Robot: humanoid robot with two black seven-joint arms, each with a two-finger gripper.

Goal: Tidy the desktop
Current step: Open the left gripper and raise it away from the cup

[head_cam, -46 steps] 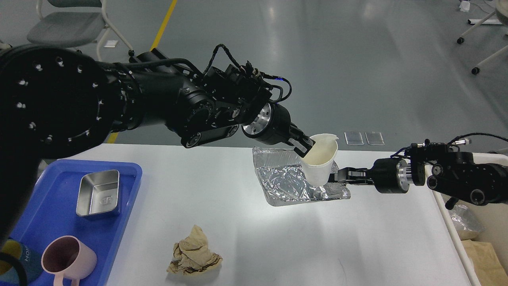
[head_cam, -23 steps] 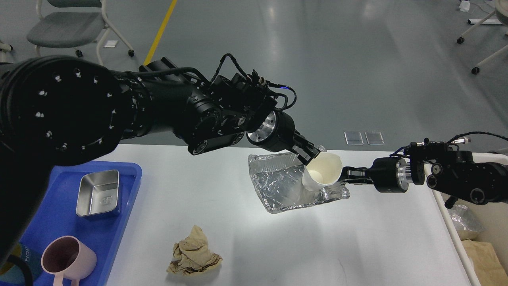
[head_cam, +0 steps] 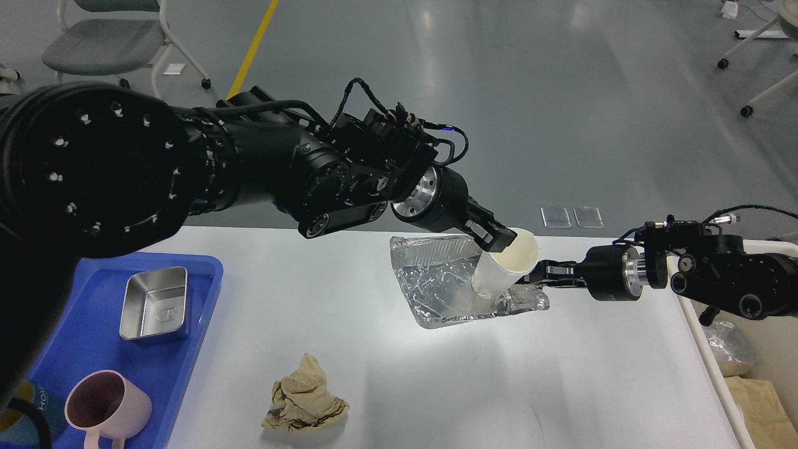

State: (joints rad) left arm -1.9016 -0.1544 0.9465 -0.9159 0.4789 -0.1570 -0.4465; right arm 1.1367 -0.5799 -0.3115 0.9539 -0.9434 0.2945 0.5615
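The white desktop (head_cam: 374,349) fills the lower view. My left gripper (head_cam: 499,240) is shut on the rim of a white paper cup (head_cam: 502,271), which tilts to the right inside a crinkled foil tray (head_cam: 436,287). My right gripper (head_cam: 541,274) comes in from the right and is shut on the foil tray's right edge, holding it tilted, just beside the cup. A crumpled brown paper ball (head_cam: 305,404) lies on the desktop at the front.
A blue plastic tray (head_cam: 206,274) at the left holds a small steel dish (head_cam: 156,304) and a pink mug (head_cam: 106,408). A cream bin (head_cam: 742,374) with foil and paper waste stands past the right edge. Chairs stand on the grey floor behind.
My left gripper has hardly moved, and the cup is still tipped to the right inside the foil tray. The foil tray has hardly moved. The right arm has hardly moved.
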